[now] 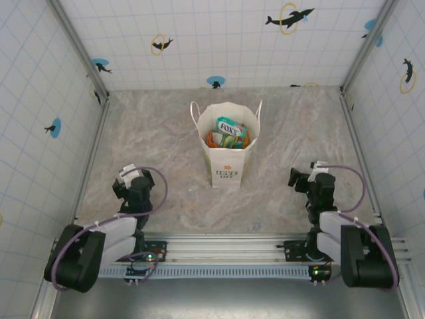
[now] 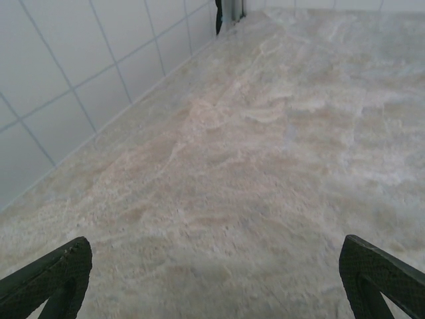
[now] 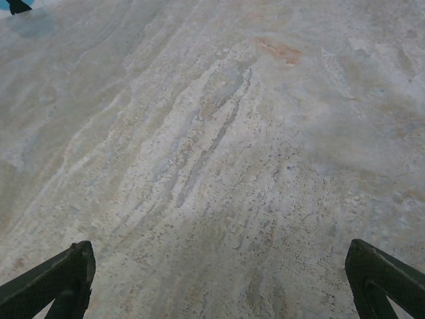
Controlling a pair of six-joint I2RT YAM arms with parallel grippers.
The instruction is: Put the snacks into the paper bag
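Note:
The white paper bag (image 1: 226,163) stands upright in the middle of the table, its mouth open and its string handles up. Inside lie the snacks (image 1: 228,133), a green-and-white packet on top of orange ones. My left gripper (image 1: 128,178) moves above the table at the near left, well away from the bag. In the left wrist view that gripper (image 2: 216,279) is open over bare tabletop. My right gripper (image 1: 303,178) sits at the near right, likewise apart from the bag. Its wrist view shows the right gripper (image 3: 219,279) open with nothing between the fingers.
The marbled table (image 1: 166,133) is fenced by tiled walls (image 1: 40,100) with metal posts (image 1: 80,46) at the back corners. The left wall (image 2: 60,86) runs close beside my left gripper. Both arm bases stand on a rail (image 1: 219,256) at the near edge.

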